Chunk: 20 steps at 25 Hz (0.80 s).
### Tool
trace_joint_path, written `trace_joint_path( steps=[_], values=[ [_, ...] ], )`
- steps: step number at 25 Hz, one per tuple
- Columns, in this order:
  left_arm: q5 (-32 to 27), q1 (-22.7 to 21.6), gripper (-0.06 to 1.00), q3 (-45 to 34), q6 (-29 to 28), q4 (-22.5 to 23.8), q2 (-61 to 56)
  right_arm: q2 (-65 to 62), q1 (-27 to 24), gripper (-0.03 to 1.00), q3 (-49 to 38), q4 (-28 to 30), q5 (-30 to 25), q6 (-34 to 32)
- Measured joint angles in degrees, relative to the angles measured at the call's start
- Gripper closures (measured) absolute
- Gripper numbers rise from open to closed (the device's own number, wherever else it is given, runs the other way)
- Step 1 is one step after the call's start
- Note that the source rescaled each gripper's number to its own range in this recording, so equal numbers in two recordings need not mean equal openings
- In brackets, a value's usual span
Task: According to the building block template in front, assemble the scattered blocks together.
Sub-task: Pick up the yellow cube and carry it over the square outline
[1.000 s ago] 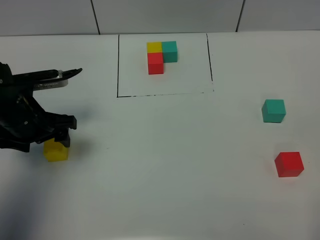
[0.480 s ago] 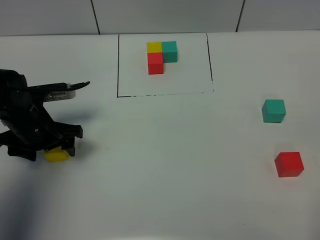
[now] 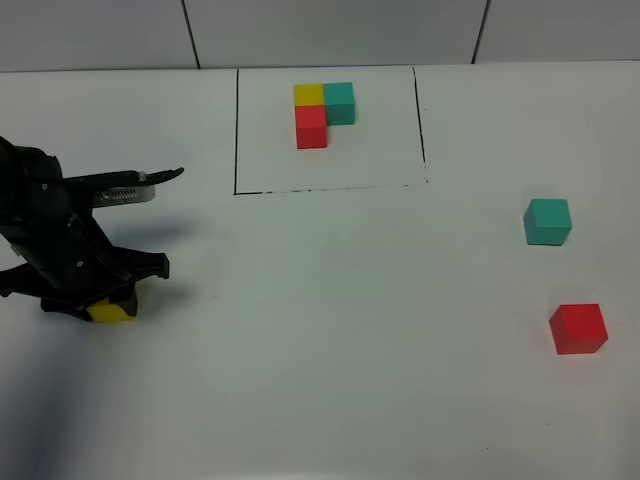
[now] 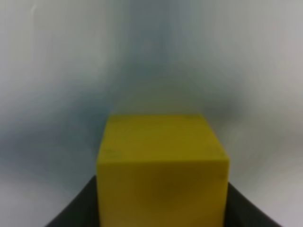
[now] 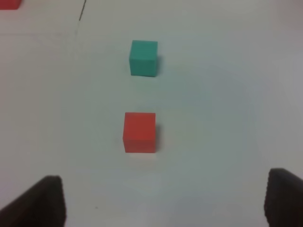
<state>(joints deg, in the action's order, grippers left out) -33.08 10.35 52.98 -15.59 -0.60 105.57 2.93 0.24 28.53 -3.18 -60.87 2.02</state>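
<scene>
White worktop: left gripper straddles the yellow cube near the left edge; jaws closed on it. Template lies toward the far edge, rightward of the cube.

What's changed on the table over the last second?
The left gripper has come down around the yellow cube, hiding most of it from above; it has closed on it. The teal cube, the red cube and the framed template have not moved.
</scene>
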Motion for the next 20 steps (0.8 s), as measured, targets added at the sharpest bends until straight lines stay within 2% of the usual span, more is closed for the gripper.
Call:
trace_joint_path(
  steps=[2, 5, 10, 17, 20],
  values=[
    [-0.37, 0.0, 0.94, 0.3, 0.66, 0.0, 0.0, 0.0, 0.0, 0.24, 0.0, 0.0, 0.0, 0.0],
    [-3.02, 0.06, 0.94, 2.78, 6.2, 0.0, 0.0, 0.0, 0.0, 0.24, 0.0, 0.0, 0.0, 0.0],
    [-9.95, 2.35, 0.94, 9.61, 21.14, 0.1, 0.06, 0.0, 0.0, 0.24, 0.0, 0.0, 0.0, 0.0],
    [-16.92, 8.04, 0.94, 20.09, 43.06, 0.23, 0.84, 0.0, 0.0, 0.24, 0.0, 0.0, 0.0, 0.0],
    [-21.29, 10.66, 0.94, 25.93, 50.04, 0.23, 3.62, 0.0, 0.0, 0.24, 0.0, 0.0, 0.0, 0.0]
  ],
)
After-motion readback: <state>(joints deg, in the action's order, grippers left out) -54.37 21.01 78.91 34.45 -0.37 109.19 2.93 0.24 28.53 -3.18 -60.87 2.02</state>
